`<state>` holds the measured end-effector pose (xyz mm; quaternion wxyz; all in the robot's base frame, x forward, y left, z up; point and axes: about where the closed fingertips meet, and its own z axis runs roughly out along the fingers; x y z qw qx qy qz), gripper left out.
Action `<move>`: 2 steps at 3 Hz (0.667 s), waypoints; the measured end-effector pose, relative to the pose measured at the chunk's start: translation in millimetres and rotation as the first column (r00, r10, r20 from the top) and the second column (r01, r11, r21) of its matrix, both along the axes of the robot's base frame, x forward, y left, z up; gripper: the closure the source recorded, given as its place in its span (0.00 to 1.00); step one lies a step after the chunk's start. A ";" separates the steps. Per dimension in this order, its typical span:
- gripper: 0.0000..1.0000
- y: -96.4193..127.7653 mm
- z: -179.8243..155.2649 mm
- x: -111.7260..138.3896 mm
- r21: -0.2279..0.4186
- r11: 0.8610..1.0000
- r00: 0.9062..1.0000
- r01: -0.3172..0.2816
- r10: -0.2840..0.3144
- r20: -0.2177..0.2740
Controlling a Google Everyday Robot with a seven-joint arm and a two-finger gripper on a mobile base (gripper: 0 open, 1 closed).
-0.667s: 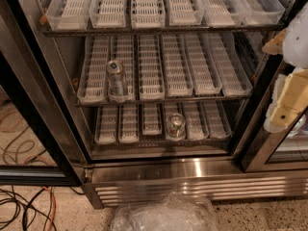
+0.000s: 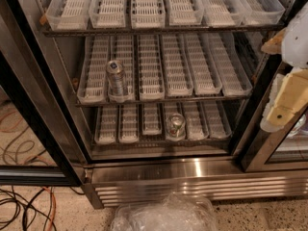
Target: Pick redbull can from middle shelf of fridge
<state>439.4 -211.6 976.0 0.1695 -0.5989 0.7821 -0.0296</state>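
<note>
At the front of the middle shelf (image 2: 202, 98), second lane tray from the left: redbull can (image 2: 116, 79), upright, silver top and pull tab facing up. Resting near the tray's front lip, probably owing to a forward slope of the lanes, meant to feed stock toward the door side. Tray walls close on both flanks, hence upright and steady. No other can on this rack. Shorter, wider can (image 2: 175, 125) one rack down, fourth lane from the left; not the target.

Gripper (image 2: 288, 100) at the far right edge of view, in front of the black door frame of the fridge (image 2: 159, 170), roughly level with the middle shelf, well apart from the can. Open or closed: fully open. Clearly not on the can.

Judged step: approach only; reach, grasp and lift all outstanding. Needed next: travel left and inward beneath the top rack, then a side grasp above the tray wall. Risks: tipping of so slim a can, clipping the tray lip or the upper rack.

On the floor in front: crumpled clear plastic (image 2: 163, 214); loose cables (image 2: 24, 208) at left.
</note>
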 end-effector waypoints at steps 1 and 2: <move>0.00 36.9 -23.0 4.5 0.192 0.979 0.998 0.063 -0.063 -0.007; 0.00 75.9 -35.0 12.0 0.374 0.924 0.996 0.078 -0.088 0.008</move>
